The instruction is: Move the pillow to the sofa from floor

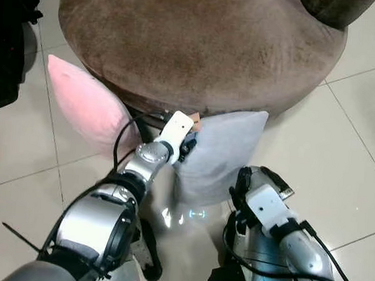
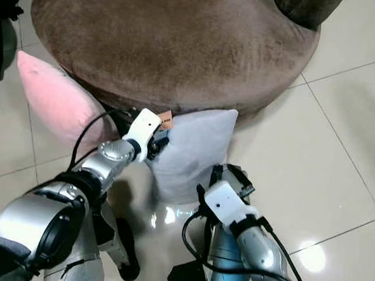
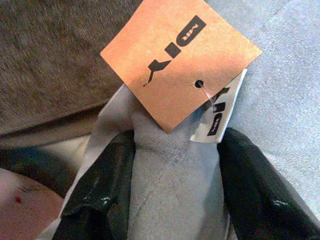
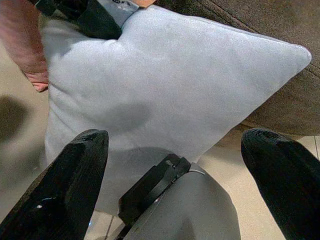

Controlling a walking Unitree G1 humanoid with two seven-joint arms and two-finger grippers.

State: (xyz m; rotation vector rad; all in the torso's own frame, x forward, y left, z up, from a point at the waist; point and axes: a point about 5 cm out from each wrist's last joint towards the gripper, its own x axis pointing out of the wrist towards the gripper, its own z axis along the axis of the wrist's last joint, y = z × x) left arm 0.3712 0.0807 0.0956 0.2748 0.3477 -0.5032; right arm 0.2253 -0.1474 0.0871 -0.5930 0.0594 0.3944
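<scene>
Left gripper (image 3: 172, 185) pinches the tagged corner of the grey square fabric pillow (image 1: 219, 156), which stands on the tiled floor (image 1: 341, 131) against the round brown suede sofa (image 1: 199, 46). Right gripper (image 4: 175, 175) is spread wide just before the pillow. A pink pillow (image 1: 87, 109) leans beside.

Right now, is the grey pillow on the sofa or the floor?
On the floor: the grey pillow stands against the sofa base, left gripper pinching its corner.

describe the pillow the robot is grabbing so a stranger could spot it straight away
Start at the big round brown suede sofa. Two pillows lean against its front edge on the pale tiled floor. It is the square light grey fabric pillow with an orange cardboard tag, gripped at one corner by the left hand; its neighbour is a pink plush pillow.
</scene>
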